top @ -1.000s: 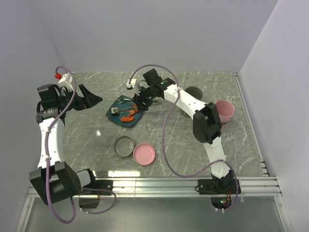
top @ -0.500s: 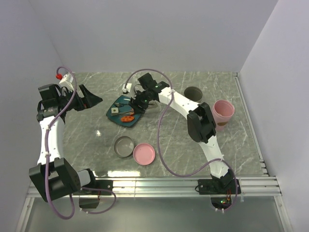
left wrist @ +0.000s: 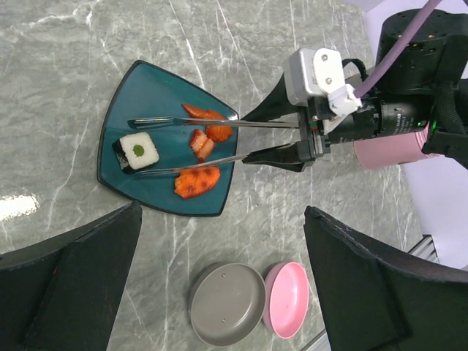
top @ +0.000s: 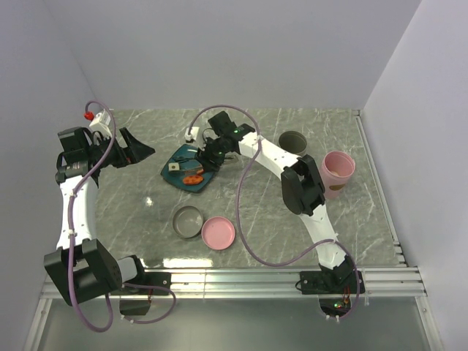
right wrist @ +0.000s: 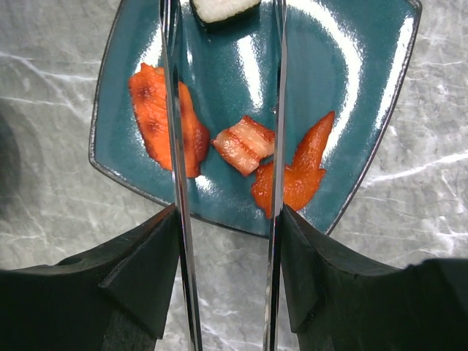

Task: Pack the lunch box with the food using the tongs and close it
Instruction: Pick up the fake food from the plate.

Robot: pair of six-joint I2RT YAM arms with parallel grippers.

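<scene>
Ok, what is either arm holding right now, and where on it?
The right gripper holds the tongs, its fingers squeezing both tong arms from outside, well back from the tips. The left gripper holds nothing.

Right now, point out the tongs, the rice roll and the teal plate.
tongs (left wrist: 256,123): left wrist view, upper metal arm.
rice roll (left wrist: 137,151): left wrist view, green centre.
teal plate (left wrist: 152,91): left wrist view, bare upper part.
</scene>
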